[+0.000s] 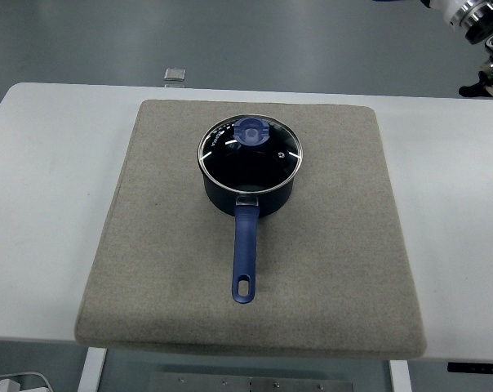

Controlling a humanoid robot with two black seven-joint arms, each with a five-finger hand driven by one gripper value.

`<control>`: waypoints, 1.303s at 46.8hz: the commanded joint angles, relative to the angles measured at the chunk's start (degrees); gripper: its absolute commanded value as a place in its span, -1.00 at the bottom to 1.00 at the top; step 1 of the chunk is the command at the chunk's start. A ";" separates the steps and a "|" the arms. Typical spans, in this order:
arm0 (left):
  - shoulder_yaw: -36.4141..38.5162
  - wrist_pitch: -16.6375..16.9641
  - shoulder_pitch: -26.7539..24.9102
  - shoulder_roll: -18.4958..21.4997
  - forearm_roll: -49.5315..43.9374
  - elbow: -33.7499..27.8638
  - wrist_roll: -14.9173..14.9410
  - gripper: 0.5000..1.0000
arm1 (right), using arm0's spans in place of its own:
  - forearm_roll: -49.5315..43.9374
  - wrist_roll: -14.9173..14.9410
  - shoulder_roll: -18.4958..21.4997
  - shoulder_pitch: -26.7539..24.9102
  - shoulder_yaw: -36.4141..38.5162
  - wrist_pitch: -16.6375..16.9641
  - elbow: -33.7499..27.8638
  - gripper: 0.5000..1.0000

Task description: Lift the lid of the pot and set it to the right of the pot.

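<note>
From the head view, a white tabletop (51,204) carries a large grey felt mat (328,245) that covers most of its middle, running from close to the far edge down to the near edge. A dark blue saucepan (248,192) stands upright on the mat, a little toward the far side of the mat's centre and about midway between its left and right edges. The glass pot lid (250,152) sits flat on the saucepan's rim, its steel band matching the rim all round, and a round blue knob (253,132) rises from the far part of the lid. The saucepan's blue handle (245,253) points straight toward the near edge of the tabletop and ends in a hanging hole, lying just above the mat. The mat to the right of the saucepan is bare. At the far edge of the tabletop, left of centre, a small grey square object (175,74) lies just beyond the mat. In the top right corner, only the white wrist cuff and black joint of the right arm (483,24) show, well apart from the saucepan and above the tabletop's far right corner; the right hand itself is cut off by the picture's edge, so whether its fingers are spread or curled cannot be told.
</note>
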 commanded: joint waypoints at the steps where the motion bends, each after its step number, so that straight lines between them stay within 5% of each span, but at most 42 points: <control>1: 0.00 0.00 0.00 0.00 0.00 0.00 0.00 1.00 | -2.92 -0.01 -0.22 3.24 -0.06 3.14 1.08 0.68; 27: 0.00 0.00 0.00 0.00 0.00 0.00 0.00 1.00 | -25.43 -0.01 -0.22 17.48 -1.64 7.72 14.44 0.67; 61: 0.00 0.00 0.00 0.00 0.00 0.00 0.00 1.00 | -48.54 -0.01 1.53 15.03 -2.52 4.64 25.43 0.67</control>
